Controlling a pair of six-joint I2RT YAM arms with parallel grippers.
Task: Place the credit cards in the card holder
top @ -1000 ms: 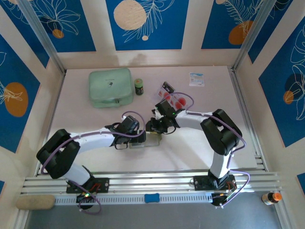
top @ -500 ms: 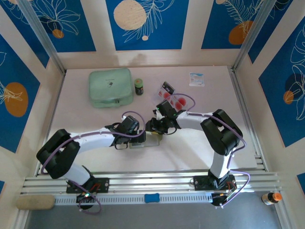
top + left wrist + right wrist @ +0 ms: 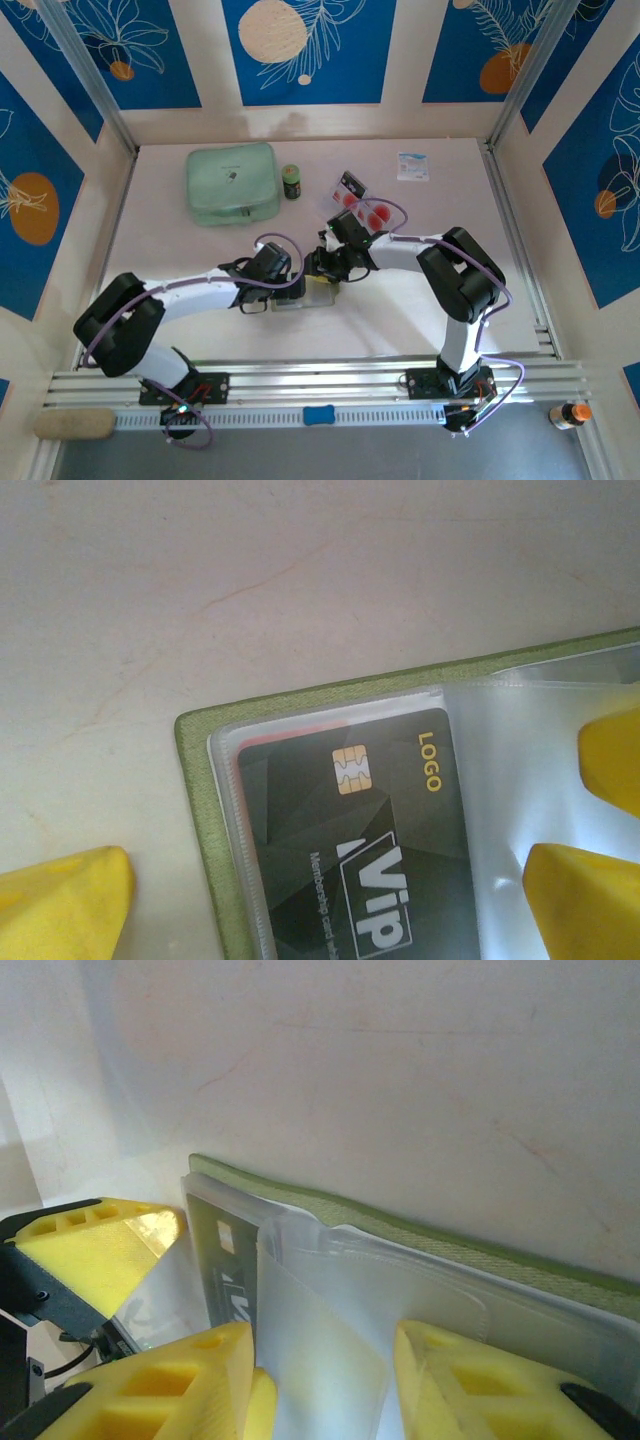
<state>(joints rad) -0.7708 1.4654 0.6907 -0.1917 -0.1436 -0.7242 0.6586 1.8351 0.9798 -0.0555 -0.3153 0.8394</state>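
**Table** [image 3: 420, 310]: a pale surface that carries everything else.

**Left arm** [image 3: 190, 292] and **right arm** [image 3: 455, 270]: both reach inward and meet over the middle of the table.

**Zip case** [image 3: 232, 183]: mint green, closed, lying flat at the far left, well apart from the arms.

**Card holder** [image 3: 200, 810]: olive green, lying open at the table's centre directly under both grippers. Its clear sleeves [image 3: 330, 1360] face up.

**Left gripper** [image 3: 320, 900]: spread wide and holding nothing. Its yellow fingers [image 3: 60, 905] stand on either side of the holder's corner.

**Right gripper** [image 3: 325, 1380]: fingers [image 3: 200, 1380] part-way apart with a leaf of clear sleeve between them. Whether they pinch it cannot be told.

**Black card** [image 3: 370, 870]: marked "VIP" and "LOGO", sitting inside the outermost sleeve.

**Credit cards** [image 3: 365, 206]: white with red circles, clustered on the table just beyond the right gripper, outside the holder.

**Jar** [image 3: 291, 181]: small and dark, standing just right of the zip case.

**Packet** [image 3: 413, 166]: small and white, near the far edge.
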